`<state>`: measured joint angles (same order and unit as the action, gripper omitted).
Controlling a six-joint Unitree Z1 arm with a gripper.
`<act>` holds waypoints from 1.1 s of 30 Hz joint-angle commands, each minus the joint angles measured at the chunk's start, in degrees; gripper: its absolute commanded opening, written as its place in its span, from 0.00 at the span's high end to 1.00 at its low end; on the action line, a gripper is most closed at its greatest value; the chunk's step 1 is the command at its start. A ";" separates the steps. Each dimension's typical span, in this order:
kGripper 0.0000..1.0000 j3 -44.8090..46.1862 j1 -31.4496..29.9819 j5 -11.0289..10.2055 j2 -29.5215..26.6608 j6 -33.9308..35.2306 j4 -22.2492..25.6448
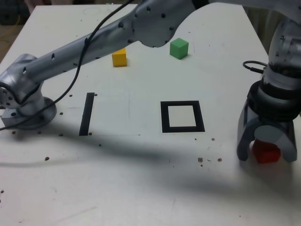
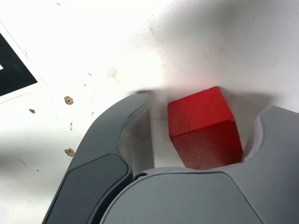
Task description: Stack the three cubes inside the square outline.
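The pale worktop (image 1: 136,188) fills most of the exterior view, speckled with small dark marks. Over it the grey arm (image 1: 106,42) reaches from its base at the exterior view's left, runs across the upper part and bends down at the right.

At its end, the tool (image 1: 266,157) points down near the exterior view's right edge, its jaws spread around the red cube (image 2: 205,130). In the wrist view a gap shows between the cube and one jaw; on the other side, whether jaw and cube touch is hard to tell. The cube sits on the worktop, turned at an angle to the jaws.

The square outline (image 1: 201,123), black with a white centre, lies flat between the tool and a straight black strip (image 1: 87,114). The green cube (image 1: 179,49) rests beyond the outline, just below the arm in the exterior view. The yellow cube (image 1: 119,58) is farther left there, partly hidden by the arm.
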<state>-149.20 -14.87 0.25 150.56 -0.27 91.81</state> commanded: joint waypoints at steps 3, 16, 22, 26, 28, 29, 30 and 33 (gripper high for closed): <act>0.32 -0.26 -0.07 -0.21 0.03 -0.10 1.56; 0.44 -0.91 -0.07 -0.44 -0.02 -0.78 1.25; 0.60 -1.18 -0.07 -0.53 -0.15 -0.92 0.56; 0.67 -1.23 -0.07 -0.69 -0.41 -0.95 0.34; 0.68 -1.15 -0.07 -0.76 -0.52 -0.89 0.38; 0.69 -1.08 -0.07 -0.77 -0.55 -0.83 0.43; 0.69 -0.99 -0.07 -0.75 -0.57 -0.73 0.49; 0.72 -0.64 -0.07 -0.54 -0.64 -0.29 0.63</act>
<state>-150.15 -14.87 -0.42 150.22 -0.84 90.95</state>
